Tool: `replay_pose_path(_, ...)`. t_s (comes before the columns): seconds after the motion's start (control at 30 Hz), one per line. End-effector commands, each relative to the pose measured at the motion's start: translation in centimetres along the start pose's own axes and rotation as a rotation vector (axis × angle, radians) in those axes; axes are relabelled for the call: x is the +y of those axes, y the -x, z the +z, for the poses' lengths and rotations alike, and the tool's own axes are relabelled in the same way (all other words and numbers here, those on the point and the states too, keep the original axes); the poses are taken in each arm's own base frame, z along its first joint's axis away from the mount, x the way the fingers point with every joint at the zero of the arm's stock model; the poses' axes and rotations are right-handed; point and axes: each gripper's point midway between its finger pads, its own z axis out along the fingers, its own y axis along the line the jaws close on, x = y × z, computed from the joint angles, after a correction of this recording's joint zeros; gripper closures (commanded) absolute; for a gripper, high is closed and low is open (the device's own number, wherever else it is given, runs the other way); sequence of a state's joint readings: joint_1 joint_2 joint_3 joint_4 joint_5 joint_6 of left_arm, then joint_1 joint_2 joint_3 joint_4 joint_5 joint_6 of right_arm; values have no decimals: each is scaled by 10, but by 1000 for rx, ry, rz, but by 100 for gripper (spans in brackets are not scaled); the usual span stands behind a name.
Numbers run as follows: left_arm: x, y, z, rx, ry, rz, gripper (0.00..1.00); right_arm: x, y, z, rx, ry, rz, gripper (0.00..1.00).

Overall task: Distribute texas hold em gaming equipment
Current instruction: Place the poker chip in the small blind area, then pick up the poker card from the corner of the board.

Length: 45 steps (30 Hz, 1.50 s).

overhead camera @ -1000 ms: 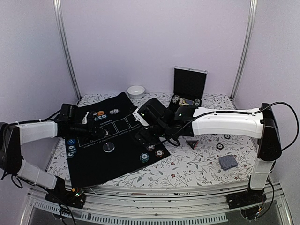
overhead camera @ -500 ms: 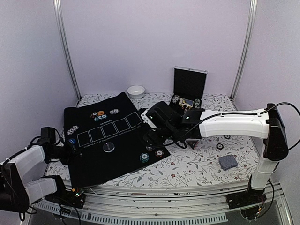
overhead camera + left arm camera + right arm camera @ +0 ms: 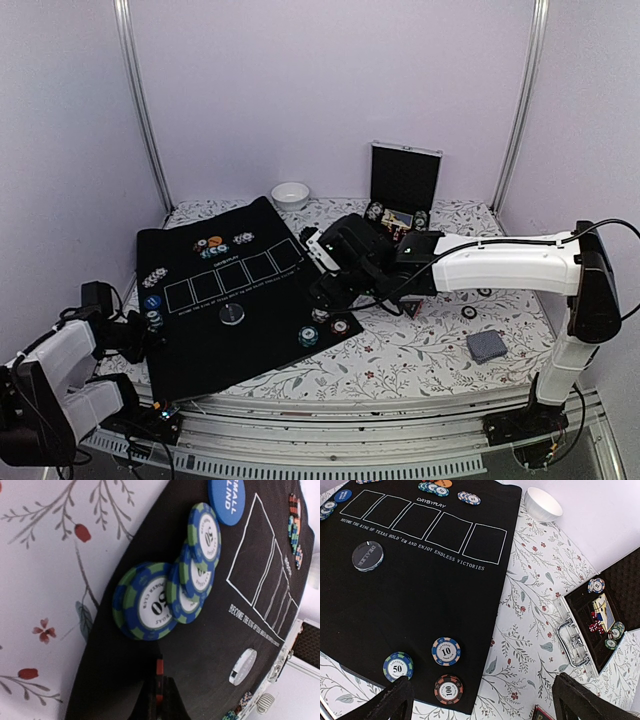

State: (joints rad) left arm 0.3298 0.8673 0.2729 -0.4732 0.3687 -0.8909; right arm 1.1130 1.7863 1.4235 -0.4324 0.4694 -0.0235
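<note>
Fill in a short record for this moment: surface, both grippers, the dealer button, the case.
surface: black felt mat on flowered tablecloth
left gripper: shut, holding a red chip edge-on, near overlapping blue-green round chips
right gripper: open, over three separate round chips
round grey dealer button: lying on mat
silver-edged black case: open, off mat

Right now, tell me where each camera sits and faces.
Top external: high behind the bases, looking down on the black mat; left arm and right arm show.
Left wrist: low at the mat's left edge, looking across overlapping blue-green chips; shut left pincer shows.
Right wrist: above the mat's right side, looking down at three chips and the case; open right pincer shows.
All three share the dealer button.
</note>
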Motion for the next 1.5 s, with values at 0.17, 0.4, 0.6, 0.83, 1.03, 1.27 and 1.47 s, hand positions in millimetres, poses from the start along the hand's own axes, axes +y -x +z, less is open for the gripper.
replay_pose_path(0.17, 28, -8, -2, 11, 105, -93, 62, -12, 15, -14, -52, -15, 18, 1)
replay_pose_path(0.4, 16, 10, -24, -60, 146, -98, 26, -10, 22, -19, -71, 12, 16, 1)
replay_pose_path(0.6, -7, 29, -50, -117, 160, -89, 18, -22, 25, -23, -78, -38, 31, 1)
replay_pose_path(0.83, -100, 80, -97, -269, 13, 114, 6, -76, 10, -11, -5, -59, 255, 1)
replay_pose_path(1.03, -209, 105, -142, -498, -160, 472, 2, -133, -27, -10, 89, -80, 490, 1)
replay_pose_path(1.27, -280, 71, -113, -401, -347, 731, 2, -180, -112, -37, 271, -172, 747, 1)
replay_pose_path(1.47, -287, 36, -62, -135, -446, 710, 2, -201, -189, -89, 395, -345, 1040, 1)
